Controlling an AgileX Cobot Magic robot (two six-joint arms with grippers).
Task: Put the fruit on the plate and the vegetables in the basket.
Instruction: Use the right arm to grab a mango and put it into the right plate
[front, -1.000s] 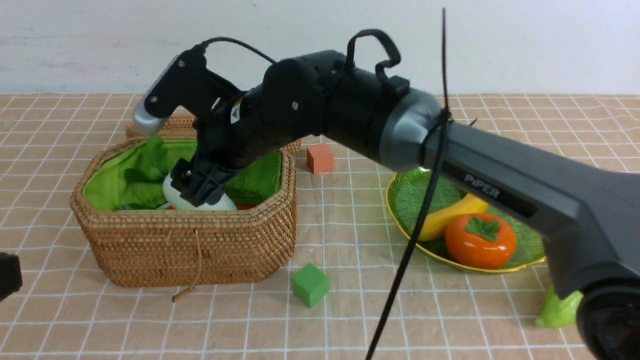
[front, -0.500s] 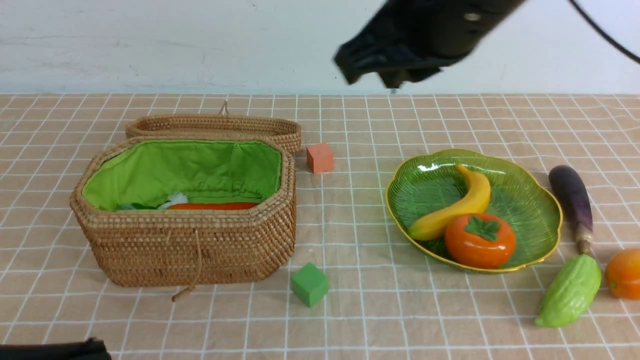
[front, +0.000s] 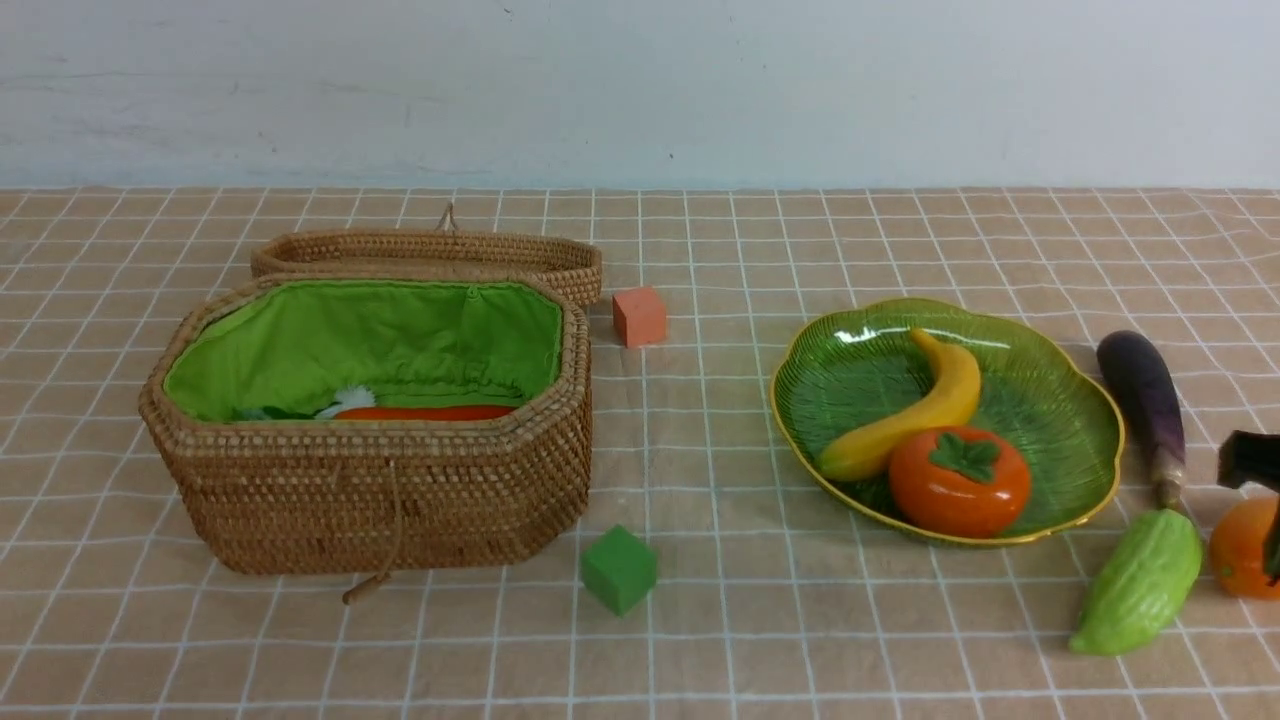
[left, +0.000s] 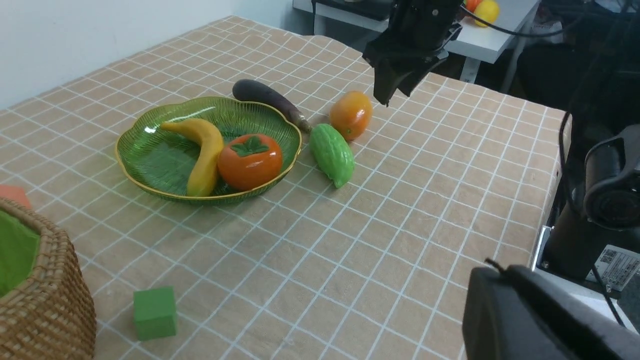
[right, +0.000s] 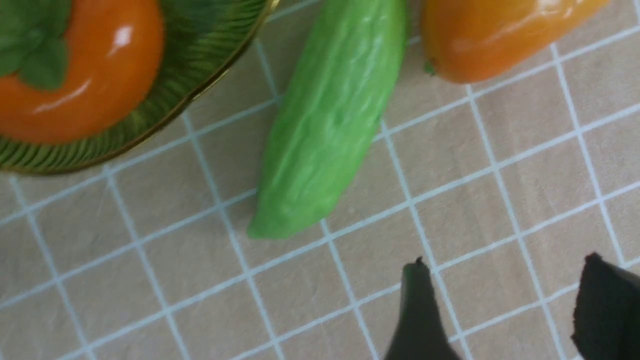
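The wicker basket (front: 370, 480) stands at the left; inside it lie an orange carrot (front: 425, 412) and a bit of white radish (front: 350, 400). The green plate (front: 1060, 400) at the right carries a banana (front: 920, 415) and a round orange fruit (front: 958, 482). On the cloth beside the plate lie the eggplant (front: 1143, 395), the gourd (front: 1140, 583) and the mango (front: 1240, 545). My right gripper (right: 505, 262) hovers open over bare cloth just short of the gourd (right: 330, 130) and mango (right: 495, 35). My left gripper (left: 492, 272) is shut and empty near the table's edge.
The basket's woven lid (front: 430, 250) lies behind the basket. A small orange cube (front: 640, 315) sits beside the lid, and a green cube (front: 619, 568) sits in front of the basket's right corner. The robot's base and a camera (left: 610, 190) stand past the table edge.
My right arm has left the white radish in the basket, swung up and across to the right, and now hangs with its jaws apart by the mango and gourd.
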